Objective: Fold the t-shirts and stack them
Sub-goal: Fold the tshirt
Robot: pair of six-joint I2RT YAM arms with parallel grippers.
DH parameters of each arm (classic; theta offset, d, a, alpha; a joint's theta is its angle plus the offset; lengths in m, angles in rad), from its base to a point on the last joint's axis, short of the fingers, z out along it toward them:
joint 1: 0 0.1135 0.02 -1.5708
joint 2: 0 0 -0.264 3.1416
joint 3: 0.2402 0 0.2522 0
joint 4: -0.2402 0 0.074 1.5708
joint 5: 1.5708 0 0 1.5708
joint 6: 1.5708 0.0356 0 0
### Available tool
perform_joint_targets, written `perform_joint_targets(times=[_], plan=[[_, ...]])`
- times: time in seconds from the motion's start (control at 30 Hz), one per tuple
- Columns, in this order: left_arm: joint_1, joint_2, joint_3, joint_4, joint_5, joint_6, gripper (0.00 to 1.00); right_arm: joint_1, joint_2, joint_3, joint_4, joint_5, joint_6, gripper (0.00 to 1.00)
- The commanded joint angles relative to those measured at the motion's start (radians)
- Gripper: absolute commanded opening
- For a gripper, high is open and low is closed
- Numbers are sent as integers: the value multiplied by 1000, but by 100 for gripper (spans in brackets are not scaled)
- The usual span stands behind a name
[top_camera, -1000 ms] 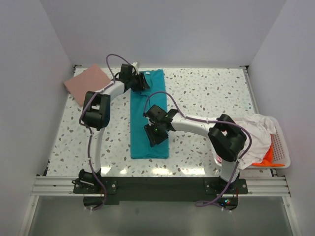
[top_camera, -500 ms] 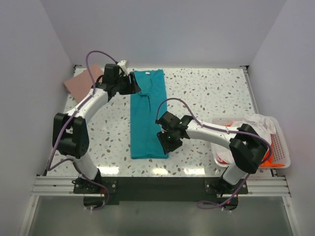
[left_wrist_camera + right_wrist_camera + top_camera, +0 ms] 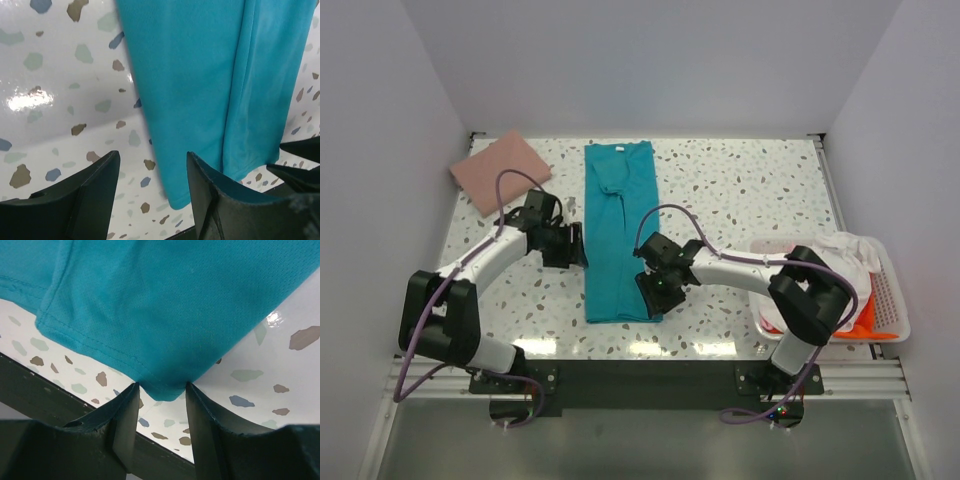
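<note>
The teal t-shirt (image 3: 618, 220) lies on the table folded into a long narrow strip that runs from far to near. My left gripper (image 3: 570, 245) is open at the strip's left edge, about halfway along. In the left wrist view (image 3: 152, 185) the teal shirt (image 3: 200, 75) lies ahead, with its near left corner between the open fingers. My right gripper (image 3: 655, 290) is open at the near right corner. In the right wrist view (image 3: 161, 390) that corner of the teal cloth (image 3: 175, 300) sits between the fingertips. A folded dusty pink t-shirt (image 3: 498, 170) lies at the far left.
A white slotted basket (image 3: 895, 300) stands at the right edge. It holds a crumpled white shirt (image 3: 840, 265) and an orange one (image 3: 865, 322). The terrazzo table (image 3: 740, 190) is walled on three sides. A dark rail runs along the near edge.
My left gripper has moved from the shirt's far collar end toward me, down the left edge to mid-length. My right gripper has shifted off the cloth to the near right corner.
</note>
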Motion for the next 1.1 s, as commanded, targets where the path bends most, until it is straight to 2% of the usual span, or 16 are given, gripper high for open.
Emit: perform_joint_targets(times=[0.0, 0.23, 0.37, 0.47, 0.77, 1.07], plan=[[-7, -62, -15, -66, 43, 32, 61, 3, 14, -13, 31, -14, 26, 46], [-16, -67, -83, -109, 119, 55, 64, 3, 19, -47, 23, 6, 54, 44], [-33, -50, -112, -129, 177, 77, 64, 4, 8, -65, 23, 11, 64, 31], [-53, -32, -135, -144, 215, 84, 64, 4, 8, -73, 26, 3, 66, 25], [-92, -39, -195, -165, 243, 57, 63, 3, 28, -70, 32, -14, 47, 22], [-127, 8, -244, -116, 301, 28, 61, 3, 31, -68, 26, -14, 35, 22]])
